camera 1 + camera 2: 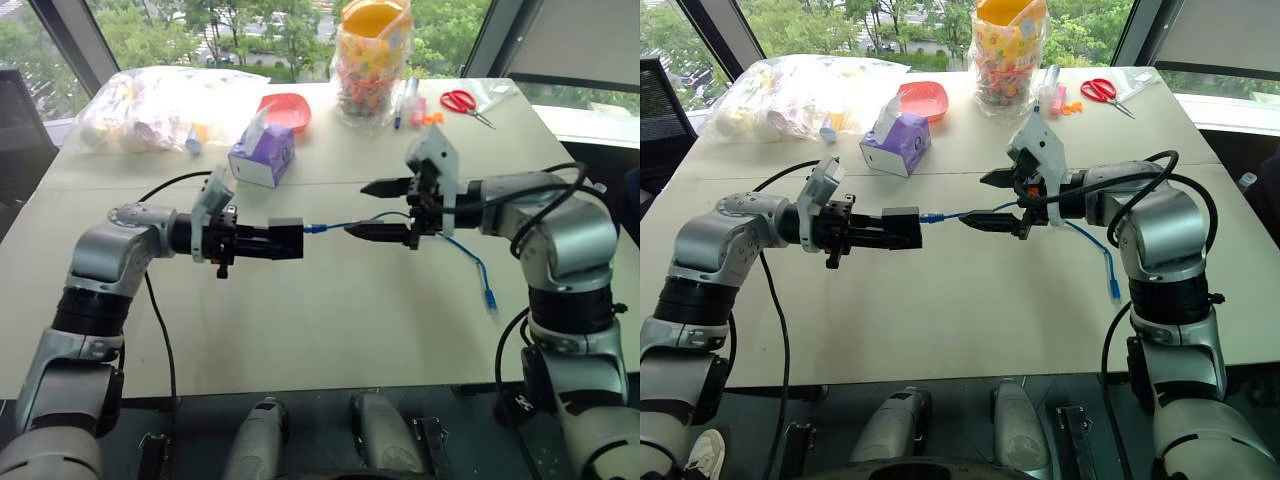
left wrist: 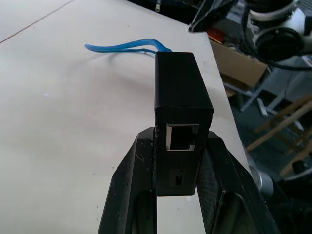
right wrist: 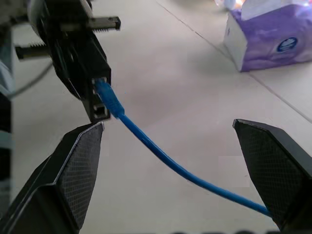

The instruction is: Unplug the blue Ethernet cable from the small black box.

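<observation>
So the left tool (image 1: 290, 240) is clamped shut on the small black box (image 1: 285, 239), holding it up above the desk (image 1: 330, 330). The blue Ethernet cable (image 1: 470, 258) is plugged into the box's side facing the right tool (image 1: 385, 210), whose two fingers are spread wide apart, one above the cord and one level with it. The cable droops past that tool and ends on the desk. Farther back sit a purple tissue box (image 1: 262, 155), a red bowl (image 1: 285, 108) and scissors (image 1: 464, 103).
</observation>
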